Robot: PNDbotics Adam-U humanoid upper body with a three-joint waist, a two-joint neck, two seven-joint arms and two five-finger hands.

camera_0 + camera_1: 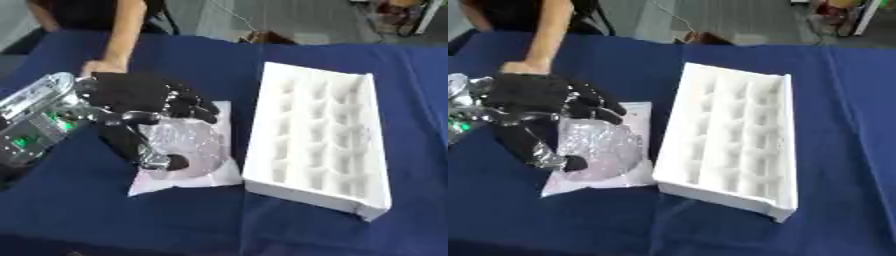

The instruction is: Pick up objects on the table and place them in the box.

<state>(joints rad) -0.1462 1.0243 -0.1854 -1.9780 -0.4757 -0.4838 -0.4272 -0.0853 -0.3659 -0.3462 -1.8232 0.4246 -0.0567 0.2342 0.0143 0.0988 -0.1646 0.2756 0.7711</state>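
Note:
A clear, crinkled plastic packet (189, 144) lies on a flat white sheet (217, 176) left of centre on the blue table. My left hand (138, 93), black with silver joints, comes in from the left and sits over the packet. Its fingers (194, 107) and thumb are spread open above the packet. The white foam box (302, 194), divided into several small compartments, lies just right of the sheet and looks empty. My right hand shows in neither view.
The blue cloth (96, 220) covers the whole table, with bare cloth in front of the packet and to the right of the box (785, 212). Floor and clutter lie beyond the table's far edge.

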